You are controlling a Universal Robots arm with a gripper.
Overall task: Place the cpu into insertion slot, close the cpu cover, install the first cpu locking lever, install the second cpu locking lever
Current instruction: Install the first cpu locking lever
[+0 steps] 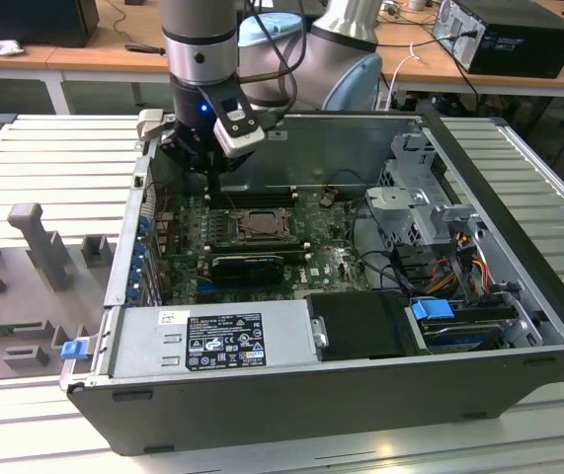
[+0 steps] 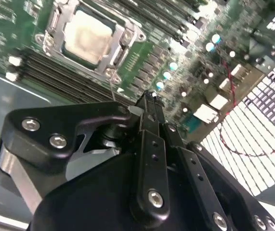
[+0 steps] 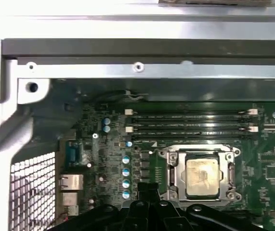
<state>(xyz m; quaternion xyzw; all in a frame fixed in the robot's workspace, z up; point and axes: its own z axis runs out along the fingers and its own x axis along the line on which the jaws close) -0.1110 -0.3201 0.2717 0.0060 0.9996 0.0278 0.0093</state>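
Black two-finger gripper [image 2: 149,98] on the grey arm: in the second wrist view the finger links run together to a single tip, no gap visible, nothing between them. Judged closed and empty.

Tip hangs over the green motherboard [image 2: 176,43] just beside the socket, on the side of its frame that faces the small blue-topped capacitors [image 2: 168,74]. A thin wire-like lever [image 2: 112,89] runs from the socket corner toward the tip; whether the two touch cannot be told.

Small flat square cpu with dull silver-grey top [image 2: 88,36] lies flat inside the dark-framed square insertion slot [image 2: 48,26]. Thin silver metal cpu cover [image 2: 120,45] frames it, the chip showing through its window; cover looks down.

First wrist view: cpu [image 3: 202,175] sits beyond and to one side of the gripper body [image 3: 147,209], close by. Long black memory slots [image 3: 190,122] run parallel along the far side of the socket.

Exterior view: gripper [image 1: 212,173] is low inside the open dark-grey computer case [image 1: 291,395], at the rear edge of the socket [image 1: 257,225].

Judgement: chip seated, cover closed, work now at the levers.
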